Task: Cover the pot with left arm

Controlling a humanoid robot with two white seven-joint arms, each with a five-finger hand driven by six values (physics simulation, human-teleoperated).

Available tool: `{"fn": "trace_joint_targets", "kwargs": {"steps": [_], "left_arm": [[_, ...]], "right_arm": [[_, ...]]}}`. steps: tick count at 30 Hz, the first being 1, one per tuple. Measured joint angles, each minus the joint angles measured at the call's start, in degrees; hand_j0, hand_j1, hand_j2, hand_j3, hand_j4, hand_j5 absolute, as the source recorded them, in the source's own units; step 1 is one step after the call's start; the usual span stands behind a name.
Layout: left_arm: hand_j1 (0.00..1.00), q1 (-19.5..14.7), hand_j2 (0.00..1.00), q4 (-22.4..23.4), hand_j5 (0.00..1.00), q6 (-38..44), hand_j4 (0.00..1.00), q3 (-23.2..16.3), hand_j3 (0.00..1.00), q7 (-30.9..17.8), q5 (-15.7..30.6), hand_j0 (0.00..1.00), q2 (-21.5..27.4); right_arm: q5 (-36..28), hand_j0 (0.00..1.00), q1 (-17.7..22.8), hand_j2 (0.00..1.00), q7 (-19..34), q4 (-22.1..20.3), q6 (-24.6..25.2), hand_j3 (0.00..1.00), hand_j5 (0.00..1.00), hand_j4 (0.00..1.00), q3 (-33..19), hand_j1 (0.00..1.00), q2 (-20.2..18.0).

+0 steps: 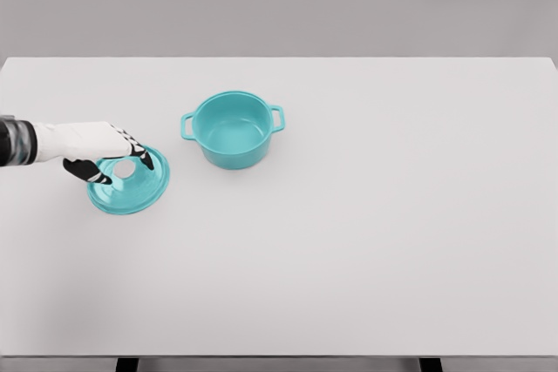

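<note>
Left hand (pixel 112 152) is reaching over the teal lid (pixel 129 182), its fingers curling around the knob (pixel 125 168), though a firm hold is not clear. Lid is lying on the table (pixel 366 241), left of the open pot (pixel 232 130), apart from it. A shallow pinch could be letting the lid slip or tilt when lifted.

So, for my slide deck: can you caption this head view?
Left hand over the teal lid on the white table, beside the open pot.
</note>
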Motion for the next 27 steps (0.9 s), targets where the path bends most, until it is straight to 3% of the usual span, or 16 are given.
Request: {"fn": "trace_joint_targets", "kwargs": {"steps": [5, 13, 19, 27], "left_arm": [[0.73, 0.09, 0.73, 0.01, 0.73, 0.11, 0.73, -0.01, 0.73, 0.00, -0.23, 0.73, -0.10], [0.57, 0.18, 0.57, -0.11, 0.57, -0.05, 0.57, -0.01, 0.57, 0.00, -0.29, 0.57, -0.12], [0.51, 0.18, 0.51, -0.15, 0.51, -0.32, 0.51, -0.01, 0.51, 0.00, -0.22, 0.51, -0.12], [0.51, -0.44, 0.51, -0.21, 0.51, -0.58, 0.51, 0.00, 0.51, 0.00, -0.15, 0.51, 0.15]], "right_arm": [[0.00, 1.00, 0.00, 1.00, 0.00, 0.00, 0.00, 1.00, 1.00, 1.00, 0.01, 1.00, 0.00], [0.00, 1.00, 0.00, 1.00, 0.00, 0.00, 0.00, 1.00, 1.00, 1.00, 0.01, 1.00, 0.00], [0.00, 1.00, 0.00, 1.00, 0.00, 0.00, 0.00, 1.00, 1.00, 1.00, 0.01, 1.00, 0.00], [0.00, 1.00, 0.00, 1.00, 0.00, 0.00, 0.00, 1.00, 1.00, 1.00, 0.02, 1.00, 0.00]]}}
